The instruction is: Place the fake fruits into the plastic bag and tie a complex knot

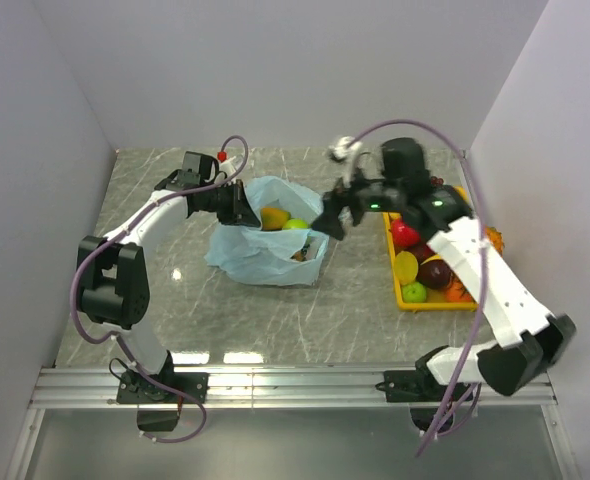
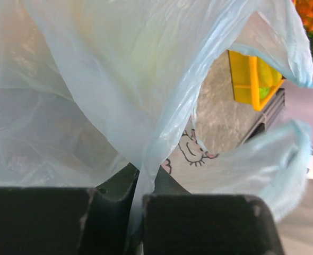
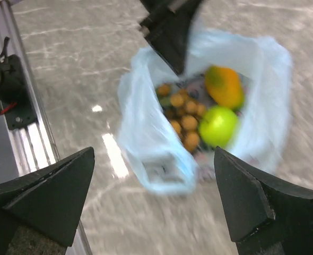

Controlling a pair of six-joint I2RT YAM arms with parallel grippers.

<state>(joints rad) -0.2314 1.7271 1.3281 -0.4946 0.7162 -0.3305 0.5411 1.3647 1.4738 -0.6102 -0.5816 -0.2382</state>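
One bag (image 1: 265, 258) sits mid-counter (image 1: 175, 290), mouth open. Inside are one orange fruit (image 1: 274, 217), one green fruit (image 1: 295, 225) and one cluster of small brown balls (image 3: 185, 119). The left hand (image 2: 140, 196) is clenched on the bag's far-left rim. The right hand (image 1: 330, 222) hangs released beside the bag's right rim. One yellow tray (image 1: 437, 305) by the right edge carries at least five fruits.

Yellow tray (image 1: 392, 270) (right side), marble table (image 1: 175, 290)
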